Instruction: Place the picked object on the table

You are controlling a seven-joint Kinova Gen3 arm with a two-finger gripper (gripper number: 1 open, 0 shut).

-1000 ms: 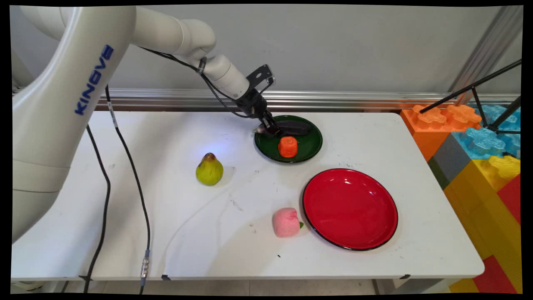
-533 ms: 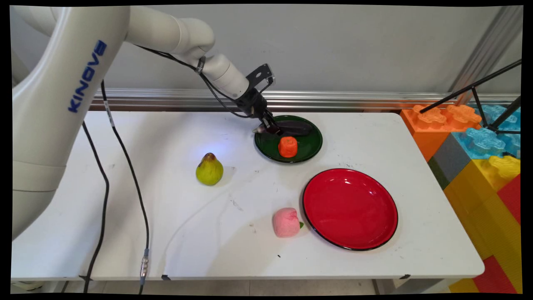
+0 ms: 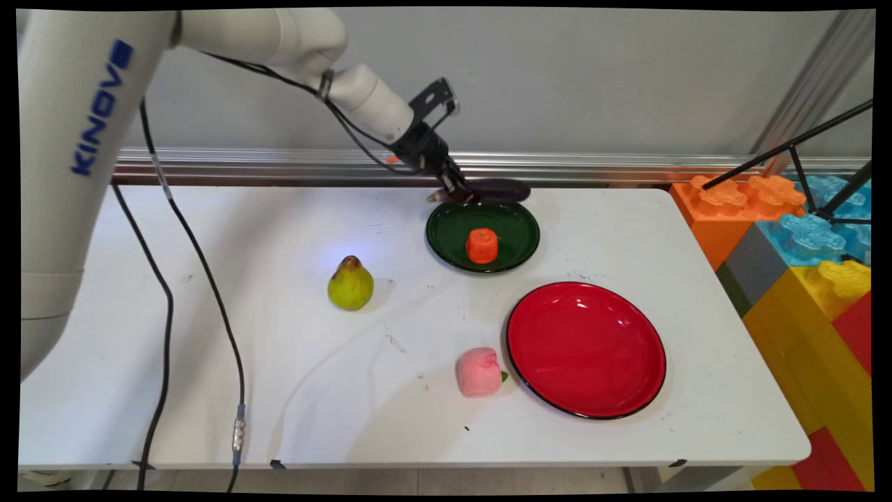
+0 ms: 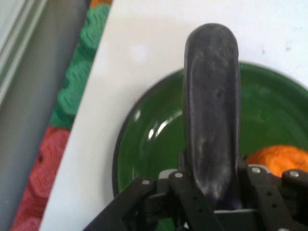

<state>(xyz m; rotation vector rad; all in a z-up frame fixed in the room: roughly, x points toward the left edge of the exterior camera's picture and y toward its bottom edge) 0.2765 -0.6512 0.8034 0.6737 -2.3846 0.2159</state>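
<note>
**Gripper held a dark eggplant above the green plate**

Nearest the table's (image 3: 209, 390) front edge lay a pink peach (image 3: 478, 372), soft and rounded with a small green leaf, just beside the left rim of the red plate (image 3: 585, 348). That plate was large, glossy and round with a thin black rim, and it sat toward the front right corner. A black cable (image 3: 237, 390) hung down past the front edge on the left side.

Farther back, left of the middle, a yellow-green pear (image 3: 350, 283) stood upright, brown at its top, well apart from both plates.

Behind the red plate, near the table's back edge, sat the smaller green plate (image 3: 516, 244), dark, shiny and round. An orange piece of fruit (image 3: 482, 245), stubby and ridged, stood on it near its middle; in the hand view it (image 4: 281, 159) showed at the right, partly hidden behind the gripper's linkage.

Over the back rim of that plate the gripper (image 3: 453, 189) came down at a slant from the upper left, its fingers clamped on one end of the eggplant (image 3: 491, 190). The eggplant (image 4: 211, 110) was long, smooth and dark purple-black with a rounded tip, held roughly level and lifted clear of the green plate (image 4: 144, 139) below it.

Beyond the table's right edge stood large plastic building blocks (image 3: 801, 251) in orange, blue, yellow, grey and red, with studded tops.
</note>
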